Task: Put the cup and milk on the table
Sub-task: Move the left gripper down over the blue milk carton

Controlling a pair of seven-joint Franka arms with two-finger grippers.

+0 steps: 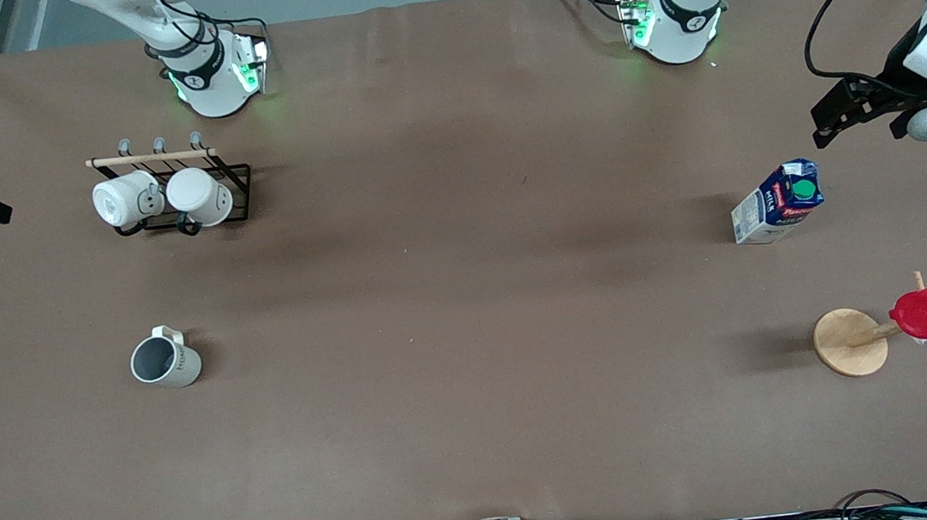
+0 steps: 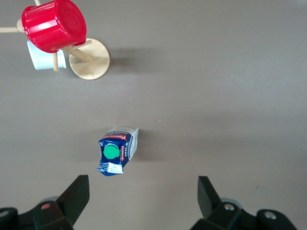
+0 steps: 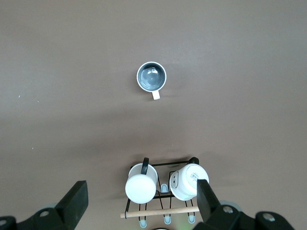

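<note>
Milk [image 2: 118, 150]: small blue/white gable carton w/ round green cap, red logo, "MILK" on its side, upright on table [image 1: 474, 362] far below and to one side of the released left pincer [image 2: 143, 194]. Cup [image 3: 152, 77]: off-white, dark grey inside, loop handle, lettering too small to read, upright on table below the released right pincer [image 3: 143, 197], past the mug rack [image 3: 160, 191].

The milk [image 1: 777, 203] carton carries "MILK" on its blue side; the cup's [image 1: 165, 360] lettering is unreadable.
</note>
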